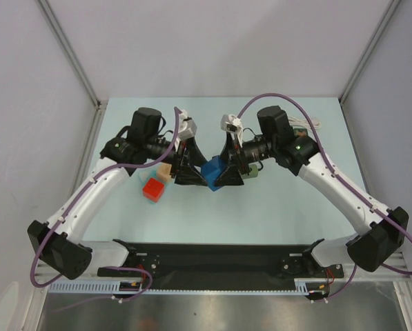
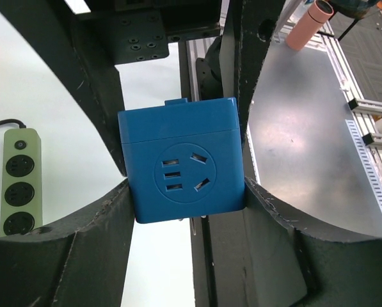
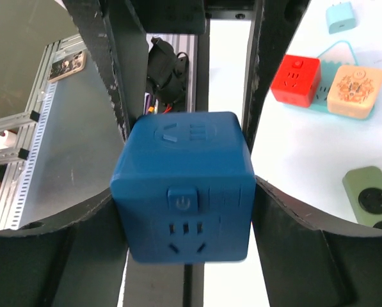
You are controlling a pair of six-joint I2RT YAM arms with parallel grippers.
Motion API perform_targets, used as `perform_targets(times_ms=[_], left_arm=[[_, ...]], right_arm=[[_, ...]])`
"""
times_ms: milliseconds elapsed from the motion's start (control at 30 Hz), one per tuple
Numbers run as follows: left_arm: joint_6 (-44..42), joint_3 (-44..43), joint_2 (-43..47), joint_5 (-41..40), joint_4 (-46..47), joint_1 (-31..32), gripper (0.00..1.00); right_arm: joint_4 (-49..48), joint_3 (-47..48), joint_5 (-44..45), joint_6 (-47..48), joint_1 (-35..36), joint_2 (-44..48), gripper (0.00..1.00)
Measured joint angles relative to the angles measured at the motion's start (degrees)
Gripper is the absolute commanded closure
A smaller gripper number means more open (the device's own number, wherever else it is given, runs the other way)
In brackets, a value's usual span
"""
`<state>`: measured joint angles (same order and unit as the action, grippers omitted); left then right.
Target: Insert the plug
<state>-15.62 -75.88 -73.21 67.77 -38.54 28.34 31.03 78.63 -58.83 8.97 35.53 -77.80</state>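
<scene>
The blue cube (image 1: 212,168) hangs above the middle of the tabletop (image 1: 275,214), caught between the two arms, which reach in from either side; nothing under it touches it.

The left end effector (image 2: 185,192) is clenched on the cube; both fingers (image 2: 95,243) press against its lower corners, and the face with the round socket plate looks back at the left wrist camera; a small tab stands on the cube's top edge.

The right end effector (image 3: 184,204) has the same cube filling the gap between its fingers (image 3: 293,256); the face with the power button and a socket looks at that camera; whether these fingers clamp the cube or only flank it, I cannot tell.

A green strip (image 2: 19,182) with a switch and three round sockets lies flat on the tabletop, its black cord running off at the switch end; in the top view it lies just beyond the right end effector.

A red cube (image 1: 154,188) sits on the tabletop near the left arm, with a peach cube (image 3: 352,91) close by; a small light-blue adapter (image 3: 340,17) lies apart from them.
</scene>
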Motion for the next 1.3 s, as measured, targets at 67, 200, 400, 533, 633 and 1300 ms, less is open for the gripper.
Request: perform_targets(times_ms=[67, 200, 400, 533, 633, 1300], left_arm=[[-0.09, 0.0, -0.11, -0.07, -0.02, 0.11, 1.0], [-0.42, 0.0, -0.66, -0.13, 0.07, 0.11, 1.0], [-0.5, 0.0, -1.27, -0.48, 0.02, 0.07, 1.0], [-0.31, -0.26, -1.79, -1.11, -0.31, 0.04, 0.32], [0.59, -0.44, -1.81, -3.89, 0.55, 0.28, 0.06], [22.73, 9.81, 0.55, -54.14, 11.19, -7.08, 0.0]], right_arm=[[-0.92, 0.0, 0.02, -0.17, 0.31, -0.46, 0.25], [-1.81, 0.0, -0.09, -0.35, 0.37, -0.98, 0.34], [-1.77, 0.02, -0.5, -0.33, 0.39, -1.46, 0.53], [-1.62, 0.02, -0.11, 0.17, 0.31, -1.6, 1.0], [-2.05, 0.02, 2.03, -0.87, -0.13, -1.62, 1.0], [19.85, 16.68, 50.99, -22.56, -3.96, -24.63, 1.0]])
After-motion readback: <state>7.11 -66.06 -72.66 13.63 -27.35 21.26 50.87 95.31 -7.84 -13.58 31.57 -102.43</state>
